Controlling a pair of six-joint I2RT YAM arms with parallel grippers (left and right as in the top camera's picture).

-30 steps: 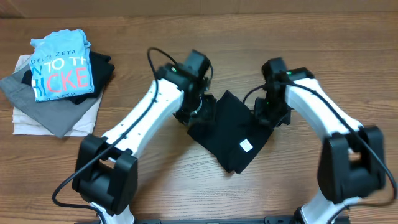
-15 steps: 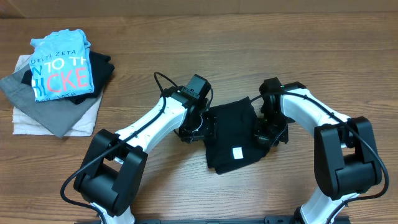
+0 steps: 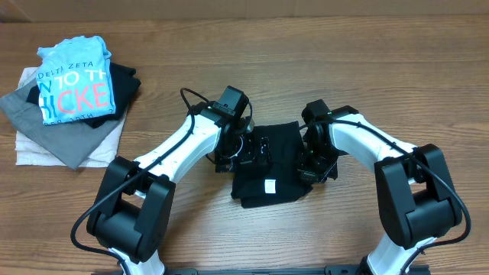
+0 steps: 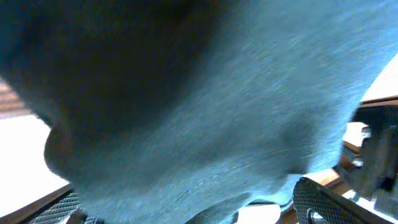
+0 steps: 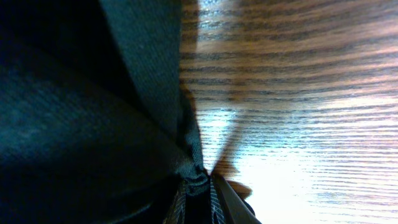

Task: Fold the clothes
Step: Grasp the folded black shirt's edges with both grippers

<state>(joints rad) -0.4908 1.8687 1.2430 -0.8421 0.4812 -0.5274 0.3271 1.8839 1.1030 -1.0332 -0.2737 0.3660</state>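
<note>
**Letting go of the fold without pulling it apart**

Toward the near edge of the table, about midway along it, the black shirt is lying as a compact, roughly square bundle. Its white label is facing up on the near half. The bundle is looking several layers thick, so the folding seems to be nearly done. The step in hand appears to be setting the last fold down and releasing it.

Just beyond the label, the two grippers are sitting at opposite sides of the bundle. The left gripper is resting at the left side with its jaws spread wide. In its wrist view the pads are standing far apart and cloth is filling the frame above them; whether it is touching them I cannot tell. The right gripper is pinching a bunched edge of the black shirt at the right side. Its fingers are pressing together on the cloth, low over the wood.

To do this well, the right jaws should probably be opening fully before that arm lifts. Soft cotton clings, and a half-open pinch could be dragging the top layer askew. The left gripper is best rising straight up rather than sideways, so its pads are not catching the fold.

At the far left corner, well apart, a blue shirt is sitting on a grey garment and a white garment.
</note>
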